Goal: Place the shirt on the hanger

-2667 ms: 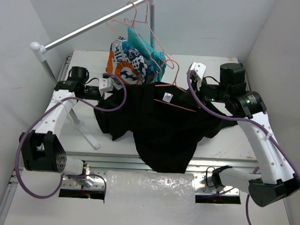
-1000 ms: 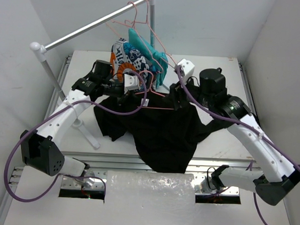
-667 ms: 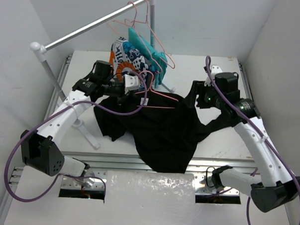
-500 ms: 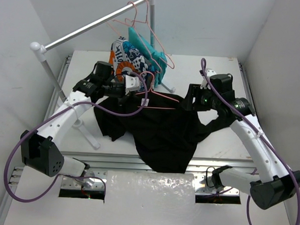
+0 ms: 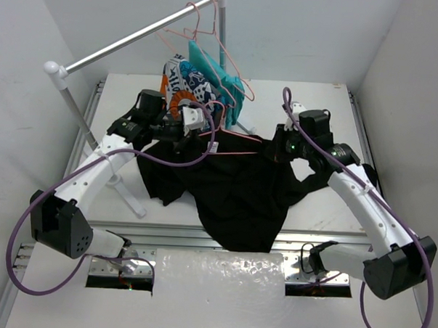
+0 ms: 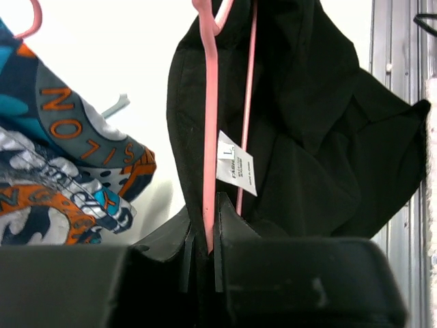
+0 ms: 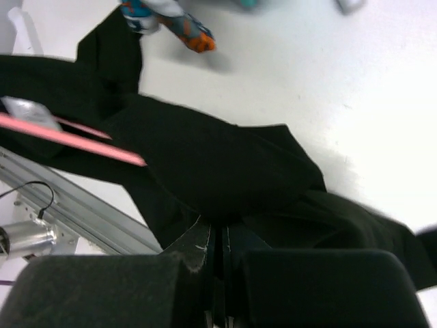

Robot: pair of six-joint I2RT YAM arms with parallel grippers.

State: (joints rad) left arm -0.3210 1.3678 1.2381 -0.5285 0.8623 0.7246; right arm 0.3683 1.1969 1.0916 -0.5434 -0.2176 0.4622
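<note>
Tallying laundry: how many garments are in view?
3: the plain black fabric shirt spread centrally, the orange, navy and white patterned garment hanging under the metal rail, the teal garment just right of it. Others may hide behind.

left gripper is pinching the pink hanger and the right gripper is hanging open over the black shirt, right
Not quite. The right gripper is shut on the shirt, as the right wrist view shows. The left gripper does pinch the hanger.
</note>
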